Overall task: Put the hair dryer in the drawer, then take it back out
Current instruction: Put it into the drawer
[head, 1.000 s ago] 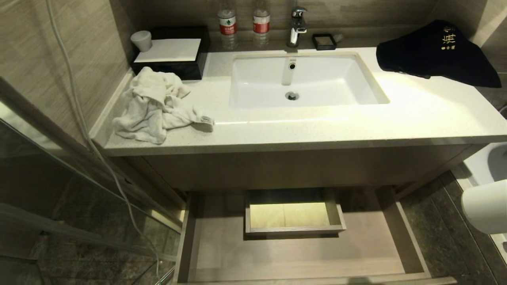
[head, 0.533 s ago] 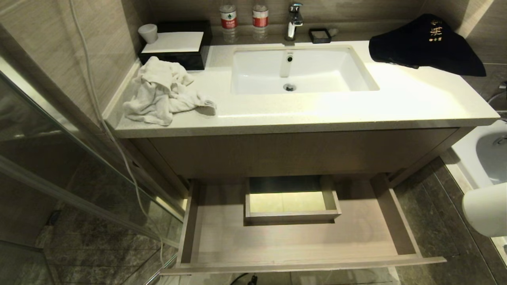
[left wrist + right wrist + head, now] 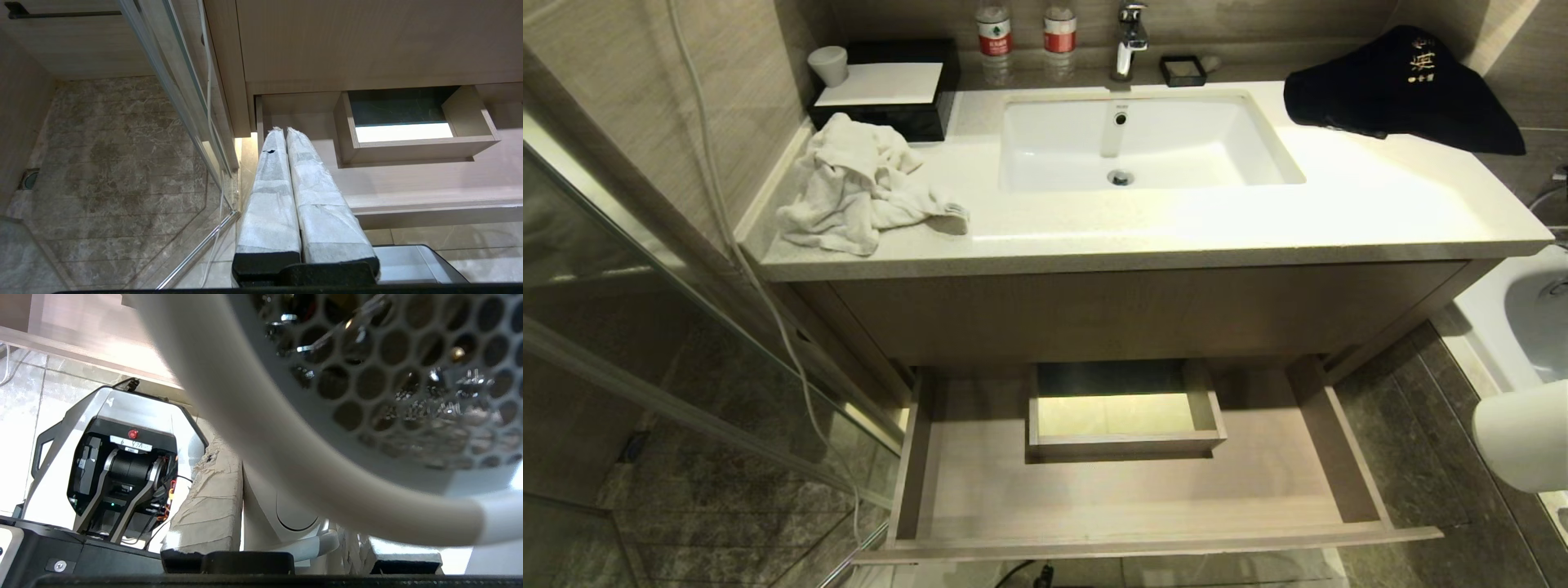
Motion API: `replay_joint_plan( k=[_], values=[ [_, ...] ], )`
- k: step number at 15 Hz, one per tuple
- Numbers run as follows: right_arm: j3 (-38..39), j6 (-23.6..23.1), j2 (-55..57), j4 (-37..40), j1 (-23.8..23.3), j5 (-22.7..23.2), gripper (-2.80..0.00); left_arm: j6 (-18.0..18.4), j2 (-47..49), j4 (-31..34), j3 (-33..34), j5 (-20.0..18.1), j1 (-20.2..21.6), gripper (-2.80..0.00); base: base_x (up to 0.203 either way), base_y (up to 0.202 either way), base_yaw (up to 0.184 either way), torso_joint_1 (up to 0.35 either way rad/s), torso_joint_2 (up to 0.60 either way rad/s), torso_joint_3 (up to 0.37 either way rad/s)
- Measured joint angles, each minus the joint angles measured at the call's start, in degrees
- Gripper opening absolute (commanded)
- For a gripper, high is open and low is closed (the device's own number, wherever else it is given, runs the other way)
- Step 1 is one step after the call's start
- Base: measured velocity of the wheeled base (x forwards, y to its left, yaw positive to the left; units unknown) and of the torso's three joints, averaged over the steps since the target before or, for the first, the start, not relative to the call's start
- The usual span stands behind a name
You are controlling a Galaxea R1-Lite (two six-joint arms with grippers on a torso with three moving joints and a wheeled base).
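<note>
The drawer (image 3: 1127,498) stands pulled out under the vanity, its floor bare, with a boxed cutout (image 3: 1123,412) at mid-back. The white hair dryer (image 3: 1523,437) hangs at the right edge of the head view, to the right of the drawer and above the floor. In the right wrist view my right gripper (image 3: 278,490) is shut on the hair dryer's handle (image 3: 261,498), and the barrel with its honeycomb grille (image 3: 408,355) fills the picture. My left gripper (image 3: 285,130) is shut and holds nothing, low in front of the drawer's left end (image 3: 408,179).
The countertop (image 3: 1339,220) carries a sink (image 3: 1143,147), a crumpled white towel (image 3: 858,188), a black box (image 3: 890,90), two bottles and a black bag (image 3: 1405,90). A glass shower panel (image 3: 645,343) and a white cable (image 3: 768,302) stand left. A white fixture (image 3: 1519,310) is right.
The whole head view has shifted: the vanity sits higher and smaller, and the drawer's front edge now shows. The hair dryer stays at the right edge. The drawer has not moved.
</note>
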Motion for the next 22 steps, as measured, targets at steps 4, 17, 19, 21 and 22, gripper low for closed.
replay_joint_plan(
  k=[4, 17, 19, 21, 22],
  values=[
    [0.4, 0.0, -0.4, -0.1, 0.0, 0.0, -2.80, 0.0, 0.0, 0.1, 0.0, 0.0, 0.0, -2.80, 0.000, 0.000, 0.000, -0.154, 0.33, 0.157],
    [4.5, 0.1, -3.0, -2.0, 0.0, 0.1, -2.80, 0.0, 0.0, 0.0, 0.0, 0.0, 0.0, -2.80, 0.000, 0.000, 0.000, -0.222, 0.45, 0.219],
    [4.9, 0.1, -3.4, -2.1, 0.1, 0.2, -2.80, 0.0, 0.0, 0.1, 0.0, 0.0, 0.0, -2.80, 0.000, 0.000, 0.000, -0.277, 0.54, 0.256],
    [4.9, 0.1, -3.5, -2.3, 0.2, 0.2, -2.80, 0.0, 0.0, 0.0, 0.0, 0.0, 0.0, -2.80, 0.000, 0.000, 0.000, -0.280, 0.53, 0.252],
    [5.0, 0.2, -3.6, -2.5, 0.2, 0.2, -2.80, 0.0, 0.0, 0.0, 0.0, 0.0, 0.0, -2.80, 0.000, 0.000, 0.000, -0.265, 0.53, 0.249]
  ],
)
